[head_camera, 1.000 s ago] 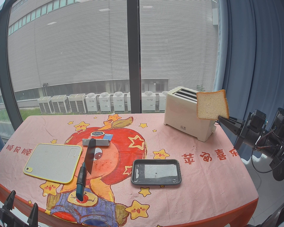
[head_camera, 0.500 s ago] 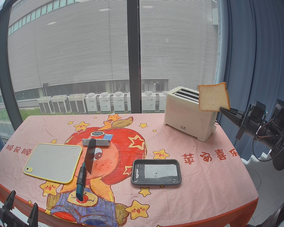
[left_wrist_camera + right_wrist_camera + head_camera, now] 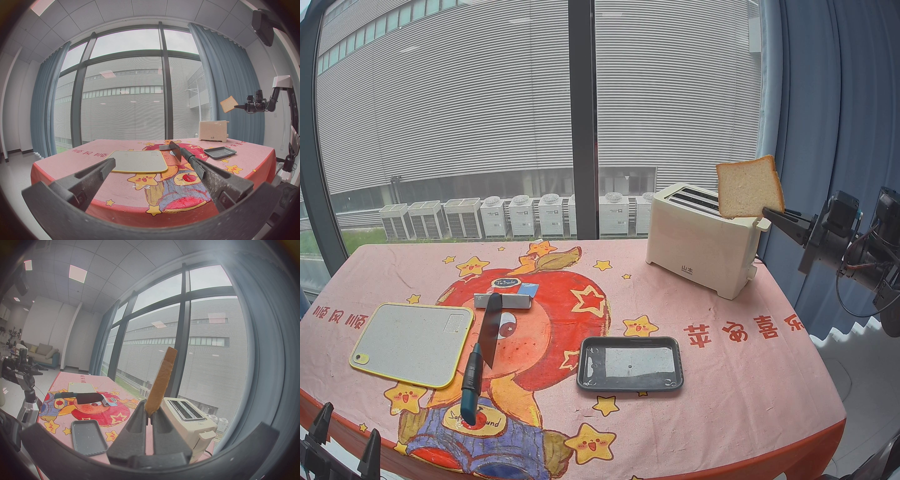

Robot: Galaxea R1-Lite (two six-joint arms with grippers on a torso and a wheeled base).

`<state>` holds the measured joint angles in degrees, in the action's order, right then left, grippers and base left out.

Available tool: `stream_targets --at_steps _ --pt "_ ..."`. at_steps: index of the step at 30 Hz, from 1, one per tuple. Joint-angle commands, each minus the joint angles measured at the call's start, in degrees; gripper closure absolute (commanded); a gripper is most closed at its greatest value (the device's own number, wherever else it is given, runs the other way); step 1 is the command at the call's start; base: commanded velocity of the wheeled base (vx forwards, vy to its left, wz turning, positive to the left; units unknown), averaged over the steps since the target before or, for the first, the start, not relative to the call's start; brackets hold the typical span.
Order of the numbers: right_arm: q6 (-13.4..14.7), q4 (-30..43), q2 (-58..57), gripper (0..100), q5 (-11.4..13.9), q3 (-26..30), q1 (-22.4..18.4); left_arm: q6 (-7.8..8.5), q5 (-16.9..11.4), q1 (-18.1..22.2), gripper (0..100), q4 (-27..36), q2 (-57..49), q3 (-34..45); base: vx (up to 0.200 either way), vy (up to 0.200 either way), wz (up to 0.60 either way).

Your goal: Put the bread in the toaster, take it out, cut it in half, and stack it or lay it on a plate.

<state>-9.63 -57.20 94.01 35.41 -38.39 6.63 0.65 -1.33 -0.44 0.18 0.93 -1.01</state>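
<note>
A slice of bread point(image 3: 749, 186) hangs upright in the air, just above the right end of the cream toaster point(image 3: 700, 239). My right gripper point(image 3: 770, 214) is shut on its lower right corner; in the right wrist view the bread point(image 3: 161, 380) rises edge-on from the closed fingers point(image 3: 137, 424), with the toaster point(image 3: 187, 419) and its two empty slots behind. A black plate point(image 3: 630, 364) lies on the table in front of the toaster. A knife point(image 3: 478, 355) with a teal handle lies beside the cutting board point(image 3: 412, 342). My left gripper point(image 3: 153, 170) is open, low off the table's front left edge.
A small grey knife rest point(image 3: 503, 300) lies under the knife tip. The table is covered with a pink cartoon cloth point(image 3: 731, 381). A window and a blue curtain point(image 3: 831, 112) stand close behind and to the right of the toaster.
My right gripper has lifted the bread higher and slightly left, from beside the toaster's right end to above its top.
</note>
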Motion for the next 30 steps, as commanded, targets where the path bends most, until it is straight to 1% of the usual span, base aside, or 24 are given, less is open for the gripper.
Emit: stream_targets --at_steps 1,12,18,19,22,30 --pt "0.0 0.6 -0.4 100 0.0 -1.9 -0.2 -0.03 0.0 0.0 0 0.0 -0.9 1.0 0.000 0.000 0.00" --pt "-0.1 7.5 -2.0 100 0.1 -5.3 -0.3 0.06 0.0 0.0 0 0.0 -0.9 1.0 0.000 0.000 0.00" --pt "-0.2 12.5 -2.3 100 0.1 -9.2 -1.3 -0.03 0.0 0.0 0 0.0 -0.9 1.0 0.000 0.000 0.00" --pt "-0.2 13.4 -2.3 100 0.4 -10.0 -1.4 0.06 0.0 0.0 0 0.0 -0.9 1.0 0.000 0.000 0.00" --pt "-0.9 14.0 -1.9 100 1.1 -11.4 -1.7 -0.03 0.0 0.0 0 0.0 -0.9 1.0 0.000 0.000 0.00" --pt "-1.0 14.2 -1.5 100 1.1 -12.5 -1.9 0.06 0.0 0.0 0 0.0 -0.9 1.0 0.000 0.000 0.00"
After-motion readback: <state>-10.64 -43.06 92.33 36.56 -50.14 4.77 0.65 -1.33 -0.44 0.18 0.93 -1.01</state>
